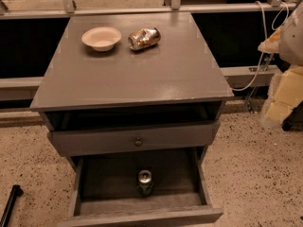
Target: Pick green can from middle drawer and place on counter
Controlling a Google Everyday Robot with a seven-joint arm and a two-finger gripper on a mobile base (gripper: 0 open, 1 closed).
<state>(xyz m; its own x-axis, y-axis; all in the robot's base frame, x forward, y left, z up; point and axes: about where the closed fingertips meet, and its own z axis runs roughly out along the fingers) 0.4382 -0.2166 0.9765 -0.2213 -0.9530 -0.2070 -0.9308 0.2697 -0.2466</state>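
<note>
The green can [145, 182] stands upright on the dark floor of the open middle drawer [142, 216], near its centre, silver top up. The drawer is pulled out at the bottom of the view. The counter [137, 74] is the flat grey top of the cabinet above it. My gripper is partly in view. Its pale padded fingers show, open, at the right edge, far from the can.
A white bowl [101, 38] and a shiny coppery-brown can [144, 38] lying on its side sit at the back of the counter. A shut drawer front with a round knob [138, 141] is above the open drawer. My gripper's yellow padding [284, 98] and some cables are at the right. A black rod [9, 205] lies on the floor at the lower left.
</note>
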